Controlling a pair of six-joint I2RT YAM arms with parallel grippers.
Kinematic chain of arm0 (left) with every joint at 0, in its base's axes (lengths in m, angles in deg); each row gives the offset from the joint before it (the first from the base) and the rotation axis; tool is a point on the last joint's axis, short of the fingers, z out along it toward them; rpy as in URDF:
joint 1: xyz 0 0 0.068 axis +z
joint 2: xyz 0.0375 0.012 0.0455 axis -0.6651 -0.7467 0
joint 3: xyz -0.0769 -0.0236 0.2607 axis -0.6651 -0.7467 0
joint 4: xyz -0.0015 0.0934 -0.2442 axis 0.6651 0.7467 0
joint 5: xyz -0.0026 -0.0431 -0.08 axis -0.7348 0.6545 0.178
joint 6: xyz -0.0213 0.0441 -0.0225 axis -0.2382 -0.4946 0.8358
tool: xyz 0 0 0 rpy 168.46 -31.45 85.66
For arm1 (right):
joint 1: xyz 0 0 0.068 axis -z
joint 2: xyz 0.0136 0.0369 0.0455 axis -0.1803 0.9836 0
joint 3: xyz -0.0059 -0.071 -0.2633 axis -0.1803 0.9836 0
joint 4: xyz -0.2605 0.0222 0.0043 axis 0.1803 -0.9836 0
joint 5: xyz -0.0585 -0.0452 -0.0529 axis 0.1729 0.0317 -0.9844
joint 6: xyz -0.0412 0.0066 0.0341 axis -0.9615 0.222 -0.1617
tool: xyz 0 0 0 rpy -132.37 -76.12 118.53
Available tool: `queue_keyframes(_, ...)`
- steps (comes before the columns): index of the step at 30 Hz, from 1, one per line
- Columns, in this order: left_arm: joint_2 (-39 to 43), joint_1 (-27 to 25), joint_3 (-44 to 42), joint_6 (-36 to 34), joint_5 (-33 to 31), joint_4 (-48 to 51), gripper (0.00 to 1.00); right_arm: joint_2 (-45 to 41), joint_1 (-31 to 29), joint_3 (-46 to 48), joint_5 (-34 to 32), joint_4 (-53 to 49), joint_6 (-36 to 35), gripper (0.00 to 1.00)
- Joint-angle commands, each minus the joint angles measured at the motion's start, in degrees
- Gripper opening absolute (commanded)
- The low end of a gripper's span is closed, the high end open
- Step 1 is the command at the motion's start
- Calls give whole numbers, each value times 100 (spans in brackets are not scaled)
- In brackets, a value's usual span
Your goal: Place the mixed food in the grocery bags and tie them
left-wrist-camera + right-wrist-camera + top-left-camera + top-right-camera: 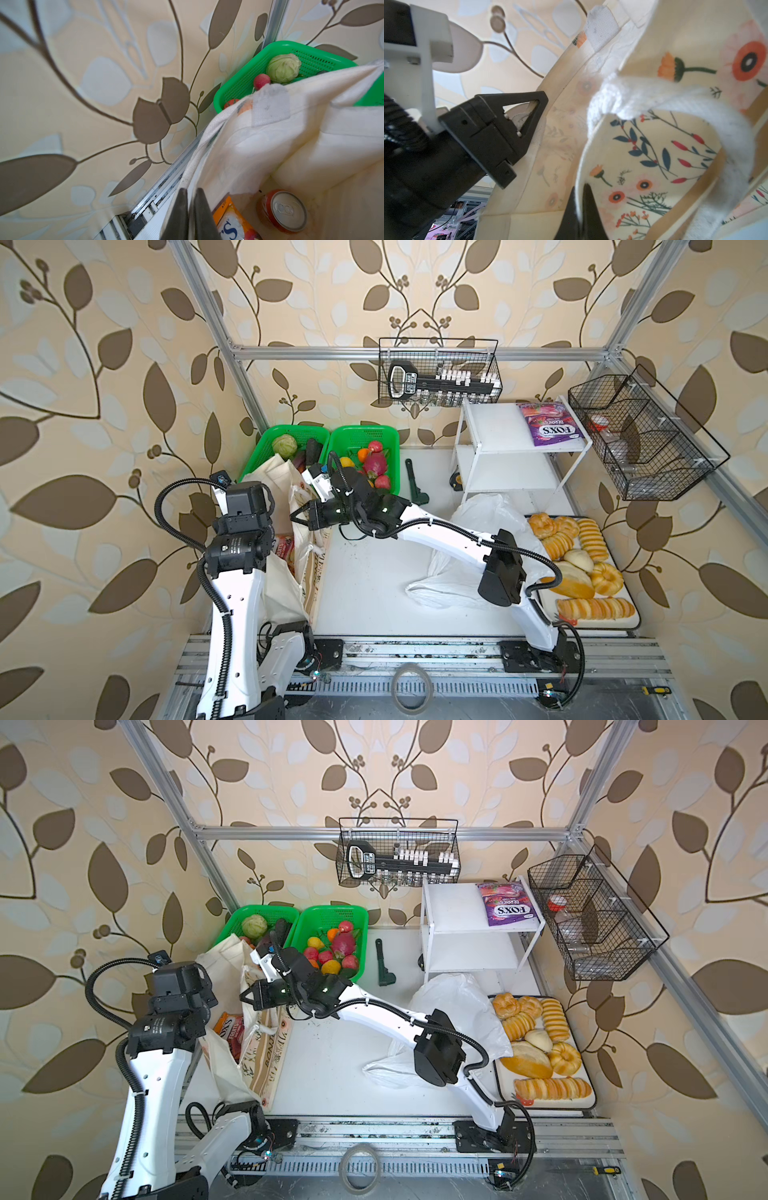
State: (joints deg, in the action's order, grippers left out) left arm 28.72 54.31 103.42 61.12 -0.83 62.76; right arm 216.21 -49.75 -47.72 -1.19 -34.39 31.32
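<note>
Since the left claw (191, 199) and right claw (580, 193) each pinch opposite rims of the cloth bag (291, 128), its mouth gapes over the can (285, 211) and orange pouch (230, 224); the fruit (376, 464) sits just beyond the right claw, so that arm's nearer, purple packet (548, 427) way back on the shelf (494, 427).

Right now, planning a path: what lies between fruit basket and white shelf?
A dark green tool, plus a small yellow-black object by the shelf, in a top view.

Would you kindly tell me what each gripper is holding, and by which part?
Both hold the cream cloth tote by its rim: left gripper on one side, right gripper on the facing side.
</note>
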Motion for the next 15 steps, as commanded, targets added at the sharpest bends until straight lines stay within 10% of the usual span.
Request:
queue_keyframes(1,-136,332,466,-115,-234,-892,0,78,-210,-475,204,956,154,0)
queue_keyframes(15,-729,2484,1225,343,2090,-568,0,825,-319,-1288,24,1336,335,0)
